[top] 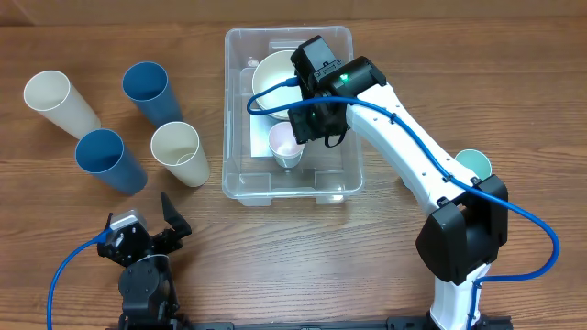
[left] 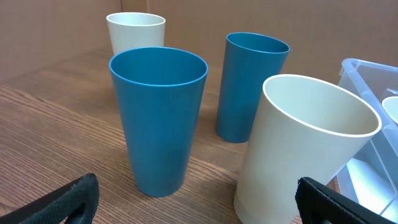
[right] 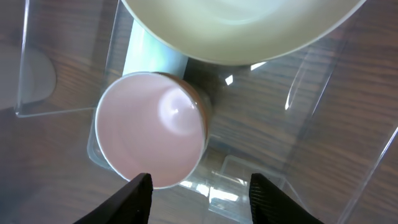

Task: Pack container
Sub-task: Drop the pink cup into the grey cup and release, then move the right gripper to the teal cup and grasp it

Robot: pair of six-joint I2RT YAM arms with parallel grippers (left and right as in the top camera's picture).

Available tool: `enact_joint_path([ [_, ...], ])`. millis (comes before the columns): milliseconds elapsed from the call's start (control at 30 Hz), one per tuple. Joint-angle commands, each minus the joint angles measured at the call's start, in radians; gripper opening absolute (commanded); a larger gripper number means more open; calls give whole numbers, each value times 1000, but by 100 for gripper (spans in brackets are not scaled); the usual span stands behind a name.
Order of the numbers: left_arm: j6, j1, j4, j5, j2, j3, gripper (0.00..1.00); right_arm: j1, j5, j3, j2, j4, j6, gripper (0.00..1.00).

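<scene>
You see the container [top: 237, 119] on the bench [top: 73, 211], holding a cream bowl [top: 269, 71] and an upright pink cup [right: 152, 137]. Your right tool [right: 202, 196] hangs over it beside the cup, released. Your left tool [left: 199, 208] is spread wide, empty, facing a blue cup [left: 158, 118].

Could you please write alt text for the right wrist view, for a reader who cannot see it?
A pink cup stands upright in the clear container, seen from above, beside a cream bowl. The right hand hovers over it, fingers apart, gripping nothing.
</scene>
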Motion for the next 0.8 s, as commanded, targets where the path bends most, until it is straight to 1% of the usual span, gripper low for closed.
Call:
enact_joint_path([
  [0,20,5,0,-19,-5,-2,100,1,1,84,-17,-46,-1,52],
  [133,20,5,0,-19,-5,-2,100,-41,19,211,-65,-155,1,51],
  [233,20,5,0,-19,-5,-2,100,-140,97,286,-107,-277,36,50],
  [333,20,5,0,-19,-5,-2,100,-272,127,289,-132,-359,81,53],
  [367,20,5,0,-19,-5,-2,100,-334,133,289,-134,-391,109,57],
  [400,20,5,0,-19,-5,-2,100,-393,144,289,-134,-415,137,59],
  [433,20,5,0,-19,-5,-2,100,-452,145,289,-134,-432,138,63],
  [567,20,5,0,-19,-5,-2,100,-649,147,288,-134,-476,160,65],
  [633,20,5,0,-19,-5,-2,100,-747,111,270,-138,-476,159,65],
  [767,20,5,0,-19,-5,-2,100,-849,111,182,-147,-476,151,65],
])
